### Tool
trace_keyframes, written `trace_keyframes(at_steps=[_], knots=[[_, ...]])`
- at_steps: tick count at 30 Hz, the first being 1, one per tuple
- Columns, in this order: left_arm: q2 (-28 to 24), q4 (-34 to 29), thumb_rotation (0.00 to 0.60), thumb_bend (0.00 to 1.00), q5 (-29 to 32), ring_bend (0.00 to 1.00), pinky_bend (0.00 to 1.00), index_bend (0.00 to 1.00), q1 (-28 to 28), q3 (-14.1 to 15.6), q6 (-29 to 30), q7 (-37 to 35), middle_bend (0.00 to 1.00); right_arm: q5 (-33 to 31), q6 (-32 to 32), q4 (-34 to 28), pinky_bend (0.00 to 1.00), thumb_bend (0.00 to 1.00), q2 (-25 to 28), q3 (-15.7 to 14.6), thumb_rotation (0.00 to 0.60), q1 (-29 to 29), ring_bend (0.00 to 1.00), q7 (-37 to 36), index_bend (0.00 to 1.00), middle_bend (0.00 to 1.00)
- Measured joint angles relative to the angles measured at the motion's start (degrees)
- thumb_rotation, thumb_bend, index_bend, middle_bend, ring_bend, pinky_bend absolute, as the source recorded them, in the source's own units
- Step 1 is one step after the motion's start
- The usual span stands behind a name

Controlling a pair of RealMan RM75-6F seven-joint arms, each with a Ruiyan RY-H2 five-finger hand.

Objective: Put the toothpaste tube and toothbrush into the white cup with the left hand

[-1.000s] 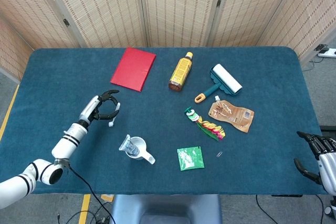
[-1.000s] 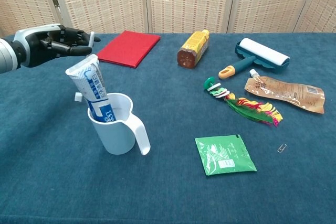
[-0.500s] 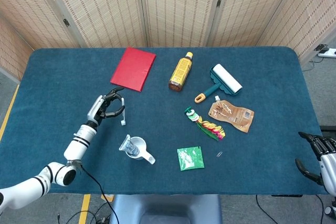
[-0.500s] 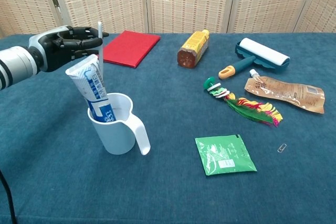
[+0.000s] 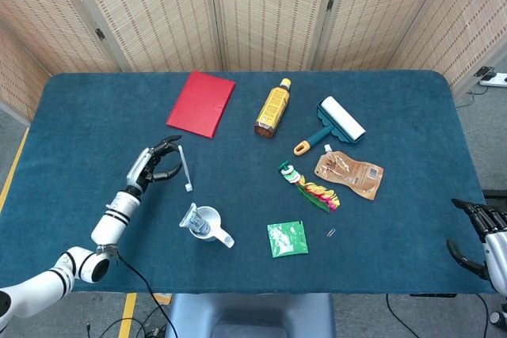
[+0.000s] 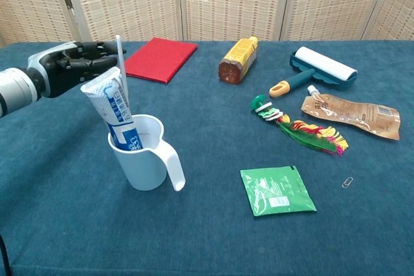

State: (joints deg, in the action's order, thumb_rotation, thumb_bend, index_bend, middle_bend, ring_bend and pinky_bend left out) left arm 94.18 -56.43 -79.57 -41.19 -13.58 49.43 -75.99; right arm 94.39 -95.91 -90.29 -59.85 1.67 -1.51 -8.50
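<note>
On the blue table [image 5: 412,116], the toothpaste [image 6: 114,109] already stands in the white cup [image 6: 147,159], and the left hand [image 6: 68,64] holds the toothbrush [image 6: 120,63] beside it, not yet inside.

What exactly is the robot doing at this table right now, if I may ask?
The left hand holds a white toothbrush up above the table, just behind the white cup. The toothpaste tube already stands in that cup, so only the brush is left to go in. The right hand idles at the table's edge.
</note>
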Motion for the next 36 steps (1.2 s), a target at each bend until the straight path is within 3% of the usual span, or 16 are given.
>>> trace_keyframes(at_steps=[4,7,13,15,19,21,25,27,29,36], knots=[[-0.76,0.65,0.600,0.39,-1.96,0.00,0.13,0.19,0.87,1.06,2.77,-1.76,0.08,0.18,-0.07,-0.18,0.26,0.22,0.12,0.02,0.600,0.03,0.25,0.10,0.19,0.29],[-1.41,1.13,0.600,0.38,-3.30,0.00,0.13,0.17,1.44,1.68,5.41,-1.96,0.07,0.36,-0.08,-0.35,0.26,0.22,0.22,0.03,0.600,0.09,0.25,0.31,0.19,0.29],[-3.16,1.79,0.600,0.38,-4.47,0.00,0.13,0.27,1.20,2.28,6.74,2.46,0.06,0.78,0.11,-0.66,0.26,0.22,0.32,-0.02,0.600,0.31,0.25,0.67,0.19,0.29],[-3.81,1.95,0.600,0.42,-4.85,0.00,0.13,0.32,0.74,2.60,6.38,5.23,0.07,0.92,0.15,-0.71,0.26,0.22,0.32,-0.06,0.600,0.36,0.25,0.79,0.19,0.29],[-5.38,2.44,0.599,0.62,-6.19,0.00,0.13,0.37,-1.08,3.78,4.62,13.41,0.10,1.00,0.22,-0.83,0.26,0.22,0.32,-0.13,0.600,0.38,0.25,0.97,0.19,0.29],[-5.89,2.67,0.520,0.68,-6.86,0.01,0.13,0.39,-2.04,4.35,3.78,17.36,0.15,0.97,0.28,-0.88,0.26,0.22,0.30,-0.16,0.600,0.37,0.25,1.07,0.19,0.29],[-6.46,2.77,0.143,0.71,-8.76,0.03,0.13,0.42,-4.68,5.71,2.49,25.92,0.24,0.75,0.50,-0.99,0.26,0.22,0.31,-0.18,0.600,0.37,0.25,1.27,0.19,0.29],[-6.64,2.47,0.036,0.71,-9.91,0.03,0.12,0.43,-6.25,6.55,1.70,28.16,0.25,0.75,0.52,-1.10,0.26,0.22,0.35,-0.15,0.600,0.41,0.25,1.38,0.19,0.29],[-6.72,2.10,0.000,0.71,-11.08,0.03,0.12,0.42,-7.93,7.52,0.50,29.27,0.26,0.69,0.59,-1.17,0.26,0.22,0.37,-0.13,0.600,0.43,0.25,1.46,0.19,0.29],[-5.97,2.48,0.000,0.71,-13.11,0.03,0.11,0.39,-12.08,10.21,-3.65,30.22,0.26,0.14,0.83,-1.08,0.26,0.22,0.27,-0.10,0.600,0.36,0.25,1.46,0.19,0.29]])
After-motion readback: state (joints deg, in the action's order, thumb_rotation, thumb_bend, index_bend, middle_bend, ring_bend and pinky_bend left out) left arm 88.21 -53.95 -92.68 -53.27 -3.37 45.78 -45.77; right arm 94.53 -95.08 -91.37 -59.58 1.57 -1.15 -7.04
